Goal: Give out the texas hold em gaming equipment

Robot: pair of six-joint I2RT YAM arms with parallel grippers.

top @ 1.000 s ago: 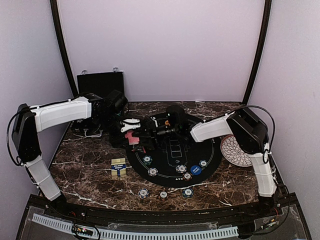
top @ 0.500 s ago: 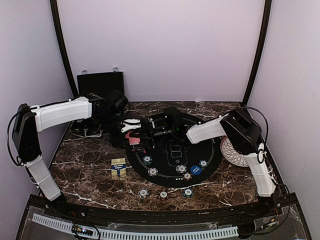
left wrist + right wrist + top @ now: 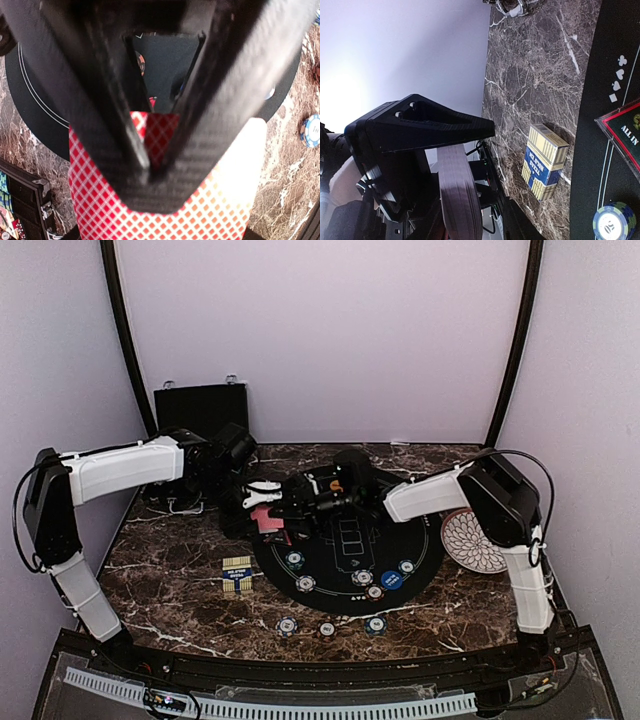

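Observation:
My left gripper (image 3: 262, 502) is shut on a deck of red-backed playing cards (image 3: 266, 521) and holds it above the left rim of the round black mat (image 3: 345, 545). The left wrist view shows its fingers (image 3: 125, 150) pinching the cards (image 3: 165, 215). My right gripper (image 3: 305, 502) is open right beside it. In the right wrist view the deck's edge (image 3: 460, 195) stands between its spread fingers (image 3: 420, 125). Several striped chips (image 3: 306, 583) and a blue button disc (image 3: 391, 580) lie on the mat. Three chips (image 3: 326, 629) lie on the marble in front of it.
A yellow and blue card box (image 3: 237, 573) lies left of the mat, also in the right wrist view (image 3: 545, 162). A white patterned plate (image 3: 470, 540) sits at the right. The black case (image 3: 200, 406) stands at the back left.
My right gripper reached left toward the held deck, then drew back a little to the right. My left gripper and the deck have barely moved.

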